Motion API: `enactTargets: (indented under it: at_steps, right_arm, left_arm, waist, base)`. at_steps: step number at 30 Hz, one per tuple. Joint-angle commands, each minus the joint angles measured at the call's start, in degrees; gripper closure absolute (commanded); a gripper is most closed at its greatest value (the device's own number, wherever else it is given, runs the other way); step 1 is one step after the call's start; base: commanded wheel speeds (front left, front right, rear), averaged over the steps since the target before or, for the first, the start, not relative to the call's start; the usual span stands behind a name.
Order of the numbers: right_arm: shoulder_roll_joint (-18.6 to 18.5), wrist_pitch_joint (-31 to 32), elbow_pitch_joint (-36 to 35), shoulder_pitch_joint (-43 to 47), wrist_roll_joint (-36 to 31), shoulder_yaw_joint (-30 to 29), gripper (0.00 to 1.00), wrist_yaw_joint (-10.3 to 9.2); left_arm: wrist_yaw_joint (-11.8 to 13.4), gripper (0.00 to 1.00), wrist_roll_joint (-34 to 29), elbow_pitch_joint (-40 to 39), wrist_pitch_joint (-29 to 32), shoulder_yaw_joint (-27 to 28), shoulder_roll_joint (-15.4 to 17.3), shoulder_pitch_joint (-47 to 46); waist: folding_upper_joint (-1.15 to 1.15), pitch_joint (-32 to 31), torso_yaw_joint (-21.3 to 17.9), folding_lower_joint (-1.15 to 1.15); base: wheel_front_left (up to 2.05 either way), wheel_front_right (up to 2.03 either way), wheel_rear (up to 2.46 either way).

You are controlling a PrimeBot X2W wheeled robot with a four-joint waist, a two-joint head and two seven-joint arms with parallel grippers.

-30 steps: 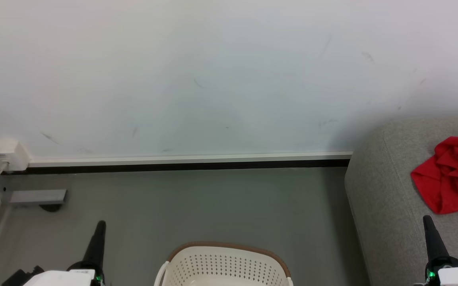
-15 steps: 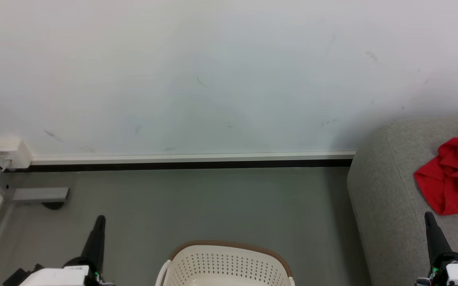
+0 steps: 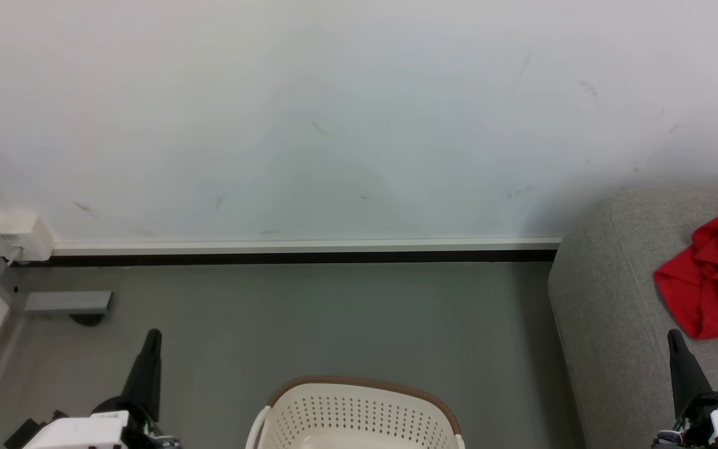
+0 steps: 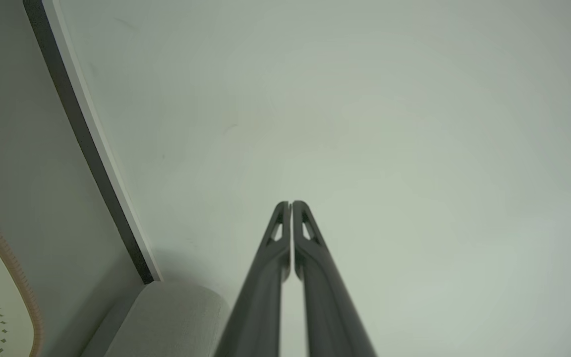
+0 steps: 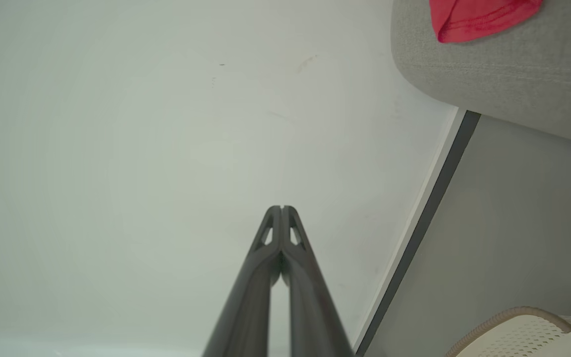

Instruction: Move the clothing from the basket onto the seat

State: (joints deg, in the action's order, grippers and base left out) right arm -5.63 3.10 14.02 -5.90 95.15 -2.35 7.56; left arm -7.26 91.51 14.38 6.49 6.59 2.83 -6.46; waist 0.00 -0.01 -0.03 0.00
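The scene is lit softly and evenly. A faint shadow is cast on the wall [image 3: 540, 212] and floor [image 3: 530, 324] beside the seat [image 3: 608, 299]. The head view is rendered sharp; the wrist views are tinted greenish-grey.

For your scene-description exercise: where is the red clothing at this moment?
In the head view, the clothing lies crumpled on the seat at the far right edge, above and to the right of the basket on the floor.

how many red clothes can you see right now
1: a crumpled red garment lies on the grey sofa, at the head view's right edge. The heap may hold more than one piece, and most of the basket is out of frame, so more may be hidden.
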Motion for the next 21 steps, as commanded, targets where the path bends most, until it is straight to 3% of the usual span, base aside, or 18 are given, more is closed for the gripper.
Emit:
enactTargets:
  at_steps: [1,21]
  right_arm:
    - [-0.5,0.4,0.2,-0.9,1.1,-0.3,1.0,-0.14]
    - [-0.2,0.5,0.2,-0.8,0.5,-0.5,1.0,-0.13]
  left_arm:
    - [-0.4,1.0,1.3,-0.1,0.4,0.2,0.0,-0.5]
    - [-0.4,1.0,1.1,-0.1,0.4,0.2,0.0,-0.4]
  waist:
    - [0.0,0.0,0.0,0.0]
    - [0.0,0.0,0.0,0.0]
  base:
    - [0.0,0.0,0.0]
    - [0.0,0.0,0.0]
